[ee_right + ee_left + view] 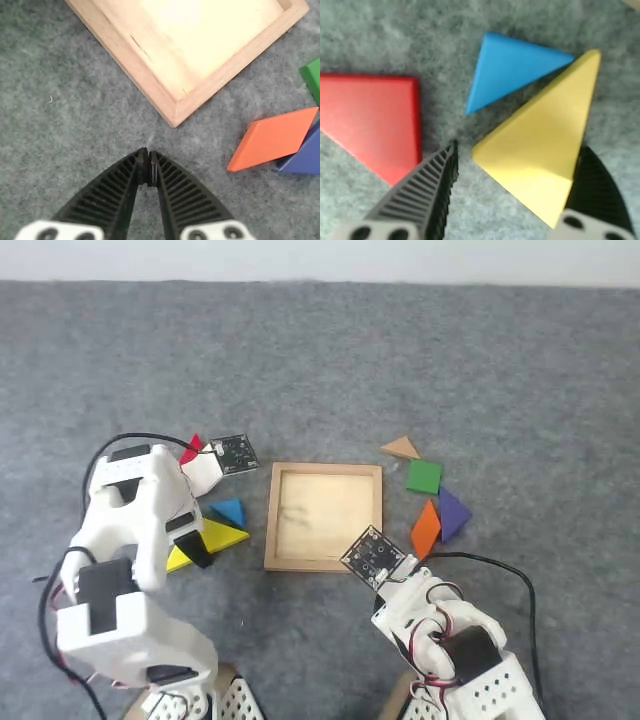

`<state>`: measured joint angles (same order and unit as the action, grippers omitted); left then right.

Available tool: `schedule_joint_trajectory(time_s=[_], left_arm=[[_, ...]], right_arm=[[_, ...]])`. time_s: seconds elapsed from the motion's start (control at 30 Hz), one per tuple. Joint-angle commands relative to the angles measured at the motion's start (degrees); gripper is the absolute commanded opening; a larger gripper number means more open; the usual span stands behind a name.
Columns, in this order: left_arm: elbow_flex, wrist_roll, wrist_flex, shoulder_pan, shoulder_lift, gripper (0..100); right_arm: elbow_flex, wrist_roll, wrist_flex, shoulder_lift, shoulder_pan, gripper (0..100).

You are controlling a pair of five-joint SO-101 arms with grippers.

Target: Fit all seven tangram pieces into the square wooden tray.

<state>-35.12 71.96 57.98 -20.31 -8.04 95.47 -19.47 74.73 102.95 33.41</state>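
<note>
The square wooden tray [272, 520] lies bare in the middle of the grey carpet. My left gripper [520, 150] is open low over the yellow triangle [540, 145], one finger on each side of it. A blue triangle [512, 67] and a red triangle [375, 120] lie just beyond it. To the tray's right are a tan triangle [400, 447], a green square [424, 477], an orange parallelogram [426, 527] and a purple triangle [453, 512]. My right gripper [148, 165] is shut on nothing, just off the tray's near right corner [175, 107], beside the orange parallelogram [272, 140].
The left arm's white body [130, 530] stands over the pieces to the left of the tray. The right arm [430, 625] sits at the near right with its cable trailing. Open carpet stretches behind the tray.
</note>
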Motion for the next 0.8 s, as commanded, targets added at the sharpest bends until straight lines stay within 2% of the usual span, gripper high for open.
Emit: schedule_joint_trajectory(time_s=[0.0, 0.1, 0.57, 0.77], left_arm=[[1.4, 1.8, 0.9, -1.0, 0.4, 27], [1.4, 1.8, 1.0, -1.0, 0.4, 22], [1.5, 2.0, 1.3, -1.3, 0.4, 10], [2.9, 5.6, 7.5, -1.0, 0.4, 6]], right_arm=[[1.0, -0.1, 0.3, 0.8, 0.1, 0.9], [1.0, -0.1, 0.3, 0.8, 0.1, 0.9], [1.0, -0.1, 0.3, 0.8, 0.1, 0.9], [1.0, -0.1, 0.3, 0.8, 0.1, 0.9]])
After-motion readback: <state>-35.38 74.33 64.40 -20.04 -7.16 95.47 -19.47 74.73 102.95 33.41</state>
